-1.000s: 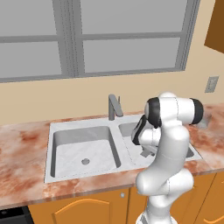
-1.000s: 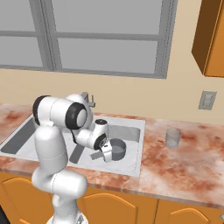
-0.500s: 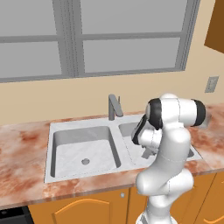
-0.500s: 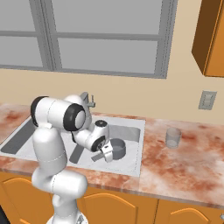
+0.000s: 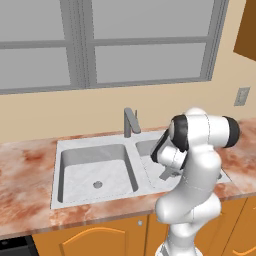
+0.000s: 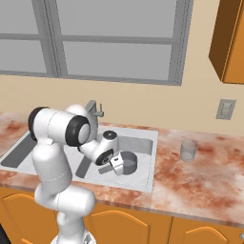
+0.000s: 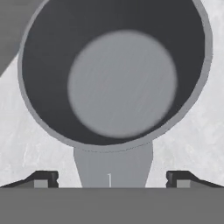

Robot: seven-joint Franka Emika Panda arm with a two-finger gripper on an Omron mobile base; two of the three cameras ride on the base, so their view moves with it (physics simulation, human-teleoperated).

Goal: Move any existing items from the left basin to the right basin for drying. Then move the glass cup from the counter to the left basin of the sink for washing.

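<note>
Down in the right basin [image 6: 143, 143] sat the dark pot [image 6: 127, 162], upright on the floor of that bowl, its handle [image 7: 113, 165] pointing back between the fingertips [image 7: 43, 178]. The gripper [image 7: 112, 179] stood spread wide, touching nothing (the handle lay free). A straight lift clear of the rim seemed wisest before swinging toward the glass cup [image 6: 188, 149] on the counter [image 6: 209, 176].

Dk grey pot [image 6: 127, 162] upright in R basin [image 6: 143, 143].
</note>
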